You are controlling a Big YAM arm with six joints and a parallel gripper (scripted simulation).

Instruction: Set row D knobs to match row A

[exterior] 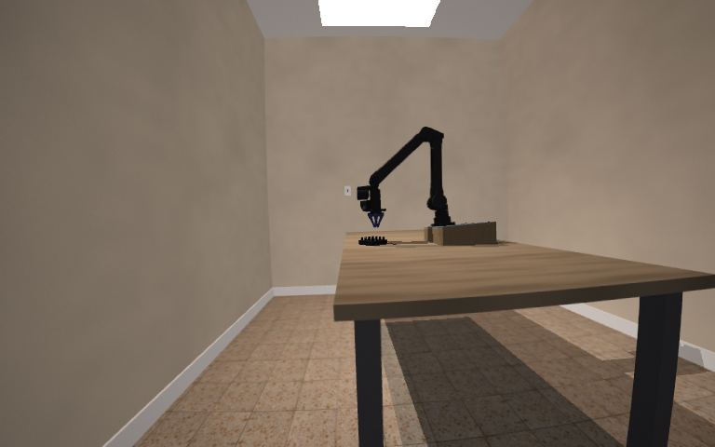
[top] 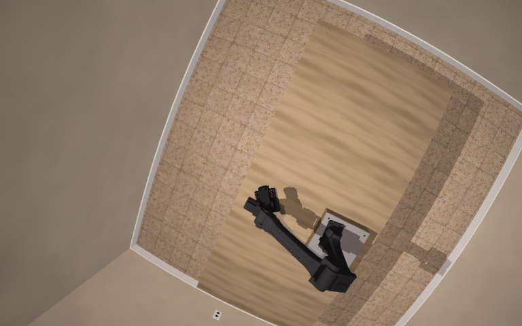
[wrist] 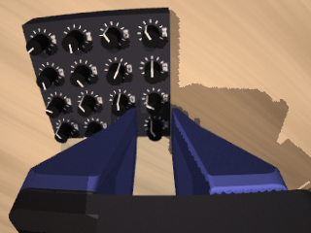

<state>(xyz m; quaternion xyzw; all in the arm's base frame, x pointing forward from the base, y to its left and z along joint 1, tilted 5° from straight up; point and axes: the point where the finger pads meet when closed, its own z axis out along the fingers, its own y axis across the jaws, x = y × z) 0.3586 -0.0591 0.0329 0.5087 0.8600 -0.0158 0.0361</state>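
Note:
The black knob box (exterior: 371, 241) (wrist: 133, 54) stands on the table, top side up. In the wrist view its names are printed right of the knobs, so row D appears as the right column and row A as the left. D4 (wrist: 152, 34) points up-left, D3 (wrist: 153, 72) up, D2 (wrist: 154, 102) down-left. D1 (wrist: 155, 130) is at the bottom; its line is hard to read. A4 (wrist: 39, 44) and A1 (wrist: 63, 132) point down-left. My gripper (exterior: 375, 226) (wrist: 154, 117) is slightly open and empty, above the box near D1 and D2. The left finger partly hides the bottom knobs.
The arm's base stands on a grey-topped wooden block (top: 313, 246) (exterior: 469, 233) on the table (top: 338, 134) (exterior: 474, 268). In the top view the wrist covers most of the knob box, close to a long edge of the table. The gripper's shadow falls right of the box in the wrist view.

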